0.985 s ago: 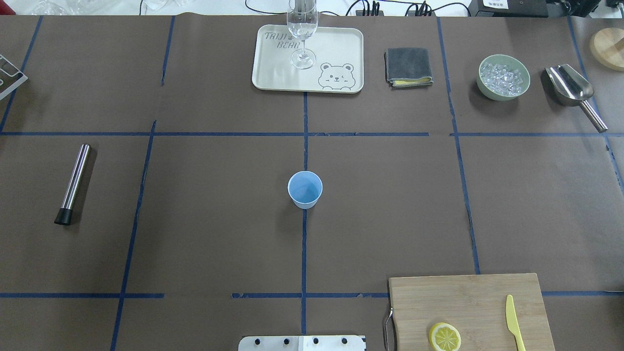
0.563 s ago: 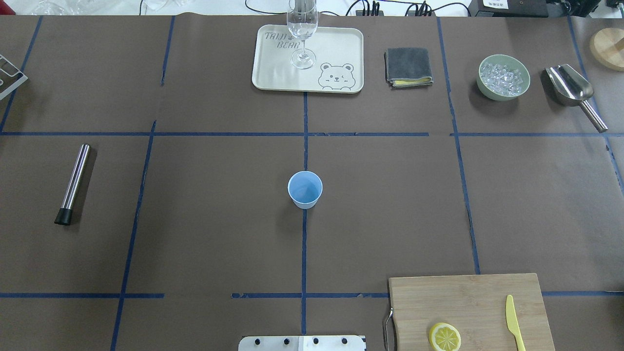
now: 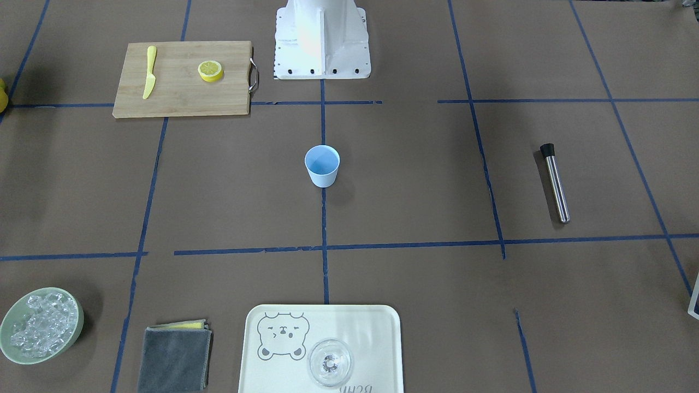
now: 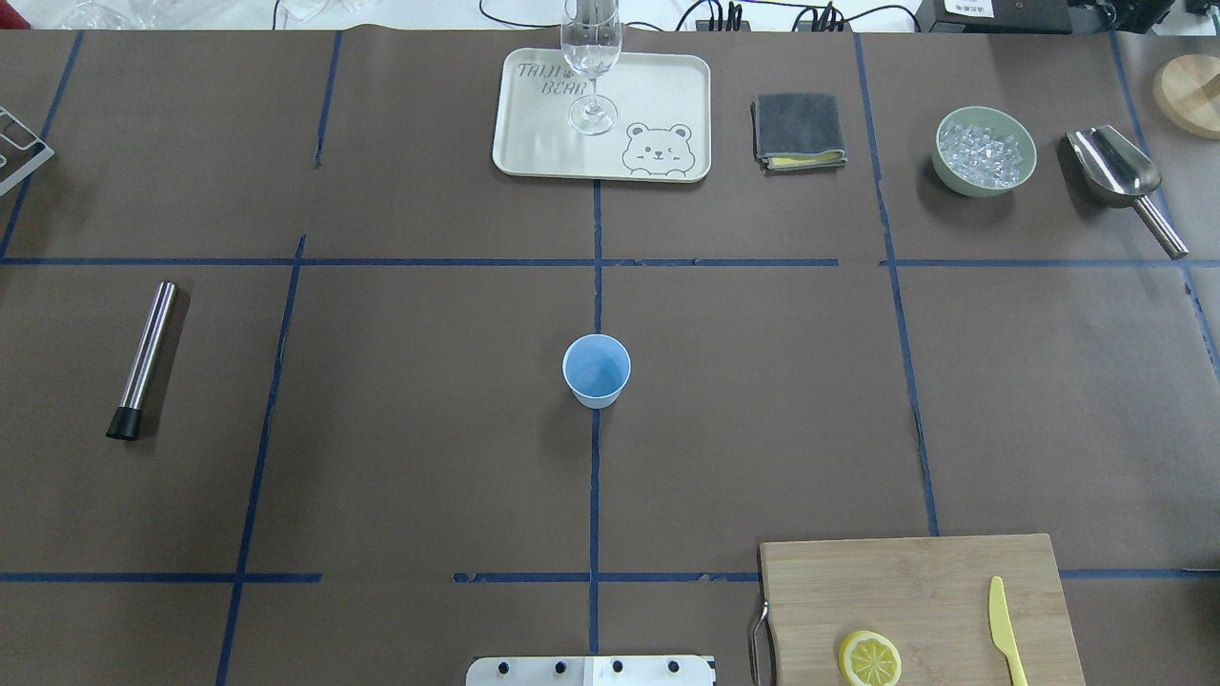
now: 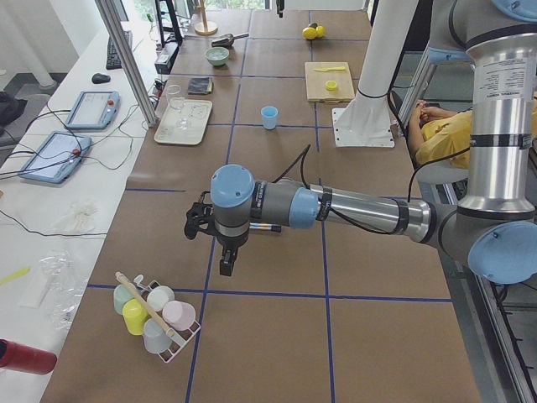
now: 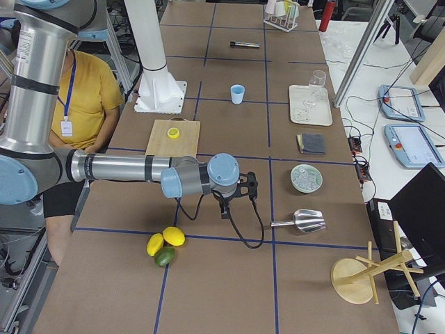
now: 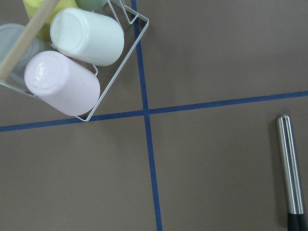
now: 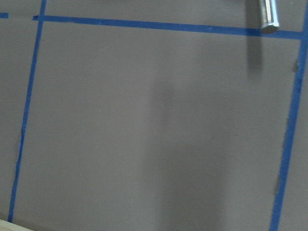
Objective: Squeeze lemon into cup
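Finds nothing moved since the overhead views of 1.0 s and 0.6 s ago: same layout, no arm over the central desk (image 4: 410, 429).

Locates the lemon (image 4: 869, 658) flat, cut face up, on the cutting board (image 4: 905, 581) at the robot's near right, beside the yellow knife (image 4: 1001, 624) but not touching it. Locates the cup (image 4: 596, 370) upright and apparently empty at desk centre, on a blue tape line, well apart from the board.

Places the left claw (image 5: 225, 262) high over the desk's left end, near the rack of coloured cups (image 5: 155, 315). Places the right claw (image 6: 233, 198) beyond the board toward the right end, near 3 whole fruits (image 6: 165, 245). Sees both claws in side views only, both wide open. Notes the slice lying free on the board, gripped by neither.

Judges the task at its very start: approach to the lemon just begun. Judges the right arm the better placed, given the board on that side. Calls next for swinging the right claw back over the board, keeping it wider than the slice, descending clear of the knife and closing across the rind. Calls then for a carry to above the cup's mouth before any squeeze.
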### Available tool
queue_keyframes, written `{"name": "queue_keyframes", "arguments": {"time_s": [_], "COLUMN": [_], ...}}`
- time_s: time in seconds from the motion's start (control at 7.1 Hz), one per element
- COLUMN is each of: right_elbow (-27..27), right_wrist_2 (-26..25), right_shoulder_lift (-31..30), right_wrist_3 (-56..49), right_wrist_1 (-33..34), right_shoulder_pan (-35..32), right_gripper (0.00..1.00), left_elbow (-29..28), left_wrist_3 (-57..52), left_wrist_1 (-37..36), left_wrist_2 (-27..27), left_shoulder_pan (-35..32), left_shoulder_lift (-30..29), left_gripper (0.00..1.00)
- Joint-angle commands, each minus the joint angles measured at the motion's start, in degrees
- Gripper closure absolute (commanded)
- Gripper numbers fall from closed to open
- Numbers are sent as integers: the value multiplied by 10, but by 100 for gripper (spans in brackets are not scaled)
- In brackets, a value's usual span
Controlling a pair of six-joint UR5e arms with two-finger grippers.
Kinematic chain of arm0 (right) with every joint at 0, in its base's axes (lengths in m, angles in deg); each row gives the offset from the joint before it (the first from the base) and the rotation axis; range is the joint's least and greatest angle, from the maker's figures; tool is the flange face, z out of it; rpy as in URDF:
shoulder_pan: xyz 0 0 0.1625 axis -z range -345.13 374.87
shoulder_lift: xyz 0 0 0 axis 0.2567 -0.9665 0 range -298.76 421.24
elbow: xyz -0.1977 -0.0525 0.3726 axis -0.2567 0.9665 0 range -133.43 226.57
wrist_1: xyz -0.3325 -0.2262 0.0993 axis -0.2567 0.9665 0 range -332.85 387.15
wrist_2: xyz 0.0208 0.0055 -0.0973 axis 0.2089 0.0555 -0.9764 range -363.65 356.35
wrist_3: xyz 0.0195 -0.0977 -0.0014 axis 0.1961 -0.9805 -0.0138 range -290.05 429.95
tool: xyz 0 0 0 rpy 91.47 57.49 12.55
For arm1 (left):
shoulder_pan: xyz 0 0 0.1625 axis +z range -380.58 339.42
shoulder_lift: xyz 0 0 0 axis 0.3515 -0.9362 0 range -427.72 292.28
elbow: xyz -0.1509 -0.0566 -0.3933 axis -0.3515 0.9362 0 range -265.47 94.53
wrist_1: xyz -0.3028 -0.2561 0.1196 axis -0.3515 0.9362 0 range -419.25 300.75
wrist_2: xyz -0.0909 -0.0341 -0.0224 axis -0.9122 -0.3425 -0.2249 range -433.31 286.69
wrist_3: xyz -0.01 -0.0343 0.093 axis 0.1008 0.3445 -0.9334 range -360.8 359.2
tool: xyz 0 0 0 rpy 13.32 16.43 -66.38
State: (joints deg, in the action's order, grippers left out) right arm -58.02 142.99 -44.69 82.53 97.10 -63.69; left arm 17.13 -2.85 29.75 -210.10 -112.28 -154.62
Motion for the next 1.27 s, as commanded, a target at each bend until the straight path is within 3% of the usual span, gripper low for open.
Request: {"name": "queue_keyframes", "arguments": {"time_s": [0.0, 0.14, 0.28, 0.42, 0.56, 0.7, 0.84, 0.99, 1.13], "right_elbow": [-10, -20, -45, -109, -147, -171, -198, -238, -283], "right_wrist_2": [-18, -74, -99, -212, -373, -418, -425, -483, -580], "right_shoulder_lift": [-11, -17, -14, -13, -13, -13, -14, -8, 40], "right_wrist_3": [219, 266, 369, 513, 625, 687, 713, 764, 800], "right_wrist_1": [-163, -210, -213, -213, -213, -208, -196, -141, -17], "right_shoulder_pan": [118, 186, 241, 367, 525, 585, 612, 679, 758], "right_gripper": [0, 0, 0, 0, 0, 0, 0, 0, 0], "left_elbow": [6, 5, -1, 4, 9, 13, 4, -5, -3], "left_wrist_3": [3, 1, 0, -1, 0, 0, 1, 4, 4], "left_wrist_1": [0, 0, 1, 1, 7, 18, 28, 47, 49], "left_wrist_2": [-1, -1, -2, -2, -2, -2, -2, -2, -3], "left_shoulder_pan": [0, 0, 0, 0, 0, 0, 1, 1, 0], "left_shoulder_lift": [0, 0, 0, 0, 0, 0, 0, 1, 1], "left_gripper": [0, 0, 0, 0, 0, 0, 0, 0, 0]}}
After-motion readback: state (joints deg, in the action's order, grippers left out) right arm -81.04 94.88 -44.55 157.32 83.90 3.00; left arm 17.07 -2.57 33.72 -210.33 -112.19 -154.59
